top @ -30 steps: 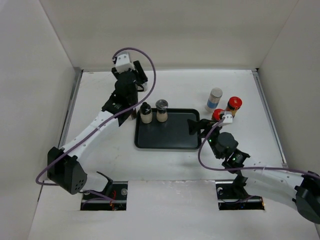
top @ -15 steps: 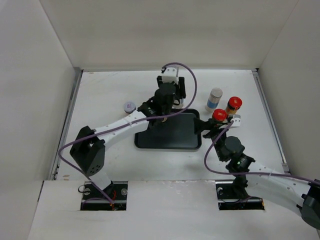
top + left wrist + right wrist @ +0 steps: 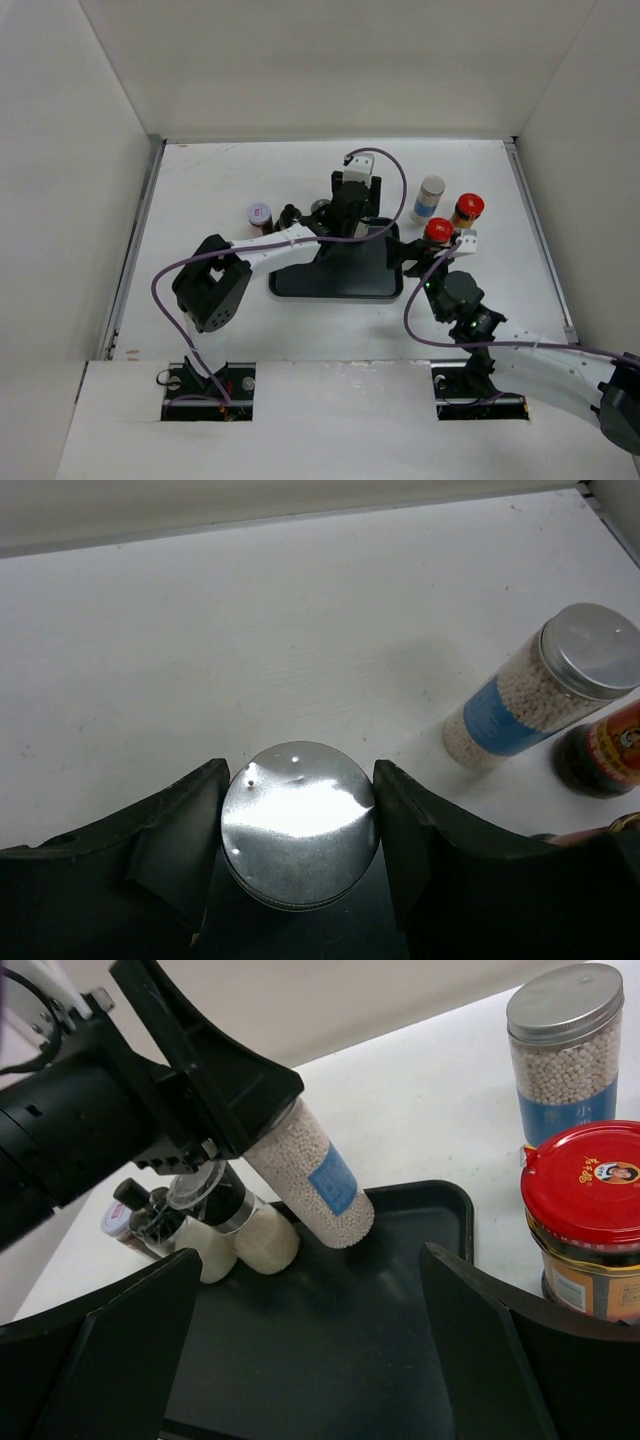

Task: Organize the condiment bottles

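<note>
While the left gripper (image 3: 299, 818) clamps a silver-capped, blue-labelled jar (image 3: 318, 1180) tilted over the black tray (image 3: 441, 1202), the right gripper (image 3: 300, 1345) gapes wide, holding nothing, just beside 1 red-capped jar (image 3: 585, 1185); 2 pale jars (image 3: 264, 1241) stand on the tray.

White matt worktop (image 3: 200, 190) occupies the centre of the top view, enclosed on three sides by plain white panels: rear wall (image 3: 340, 60) across the upper frame, left wall (image 3: 60, 200) and right wall (image 3: 600, 150) at the frame sides. A grey metal rail (image 3: 136, 240) borders the worktop's left edge, a second rail (image 3: 545, 240) its right edge. A white front panel (image 3: 340, 410) spans the lower frame, with two rectangular cut-outs (image 3: 238, 388). Lighting even and diffuse; shadows soft.
</note>
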`<state>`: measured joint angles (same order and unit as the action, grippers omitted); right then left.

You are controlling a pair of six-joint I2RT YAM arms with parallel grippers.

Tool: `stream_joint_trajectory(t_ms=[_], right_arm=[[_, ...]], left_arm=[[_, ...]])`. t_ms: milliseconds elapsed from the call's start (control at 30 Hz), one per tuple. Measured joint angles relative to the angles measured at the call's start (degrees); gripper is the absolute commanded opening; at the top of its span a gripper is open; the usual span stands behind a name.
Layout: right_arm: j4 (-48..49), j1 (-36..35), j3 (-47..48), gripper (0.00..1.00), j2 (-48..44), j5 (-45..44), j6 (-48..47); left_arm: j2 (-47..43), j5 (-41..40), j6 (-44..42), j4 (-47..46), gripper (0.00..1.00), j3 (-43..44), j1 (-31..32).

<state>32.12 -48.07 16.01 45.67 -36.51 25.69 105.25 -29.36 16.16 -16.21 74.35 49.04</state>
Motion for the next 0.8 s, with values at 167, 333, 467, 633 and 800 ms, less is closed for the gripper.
stream_joint_trajectory(t_ms=[167,333,467,633,800], right_arm=[[0.0,0.1,0.0,0.97,0.8,0.0,0.0],[0.0,0.1,0.0,0.97,1.2,0.0,0.0],[0.0,0.1,0.0,0.97,1.3,0.0,0.0],[0.0,0.2,0.0,0.97,1.3,0.0,0.0],[0.0,0.4,0.0,0.97,1.3,0.0,0.0]], left_arm=[[0.7,0.1,0.0,-1.7,0.38,-2.4,-0.2],[0.7,-0.2,0.1,-4.3,0.38,-4.7,-0.2],[0.7,-0.8,0.1,-7.2,0.49,-6.2,-0.2],[0.6,-1.6,0.1,-9.4,0.80,-7.7,-0.2],[0.0,-2.1,-0.1,-9.9,0.89,-8.8,-0.1]])
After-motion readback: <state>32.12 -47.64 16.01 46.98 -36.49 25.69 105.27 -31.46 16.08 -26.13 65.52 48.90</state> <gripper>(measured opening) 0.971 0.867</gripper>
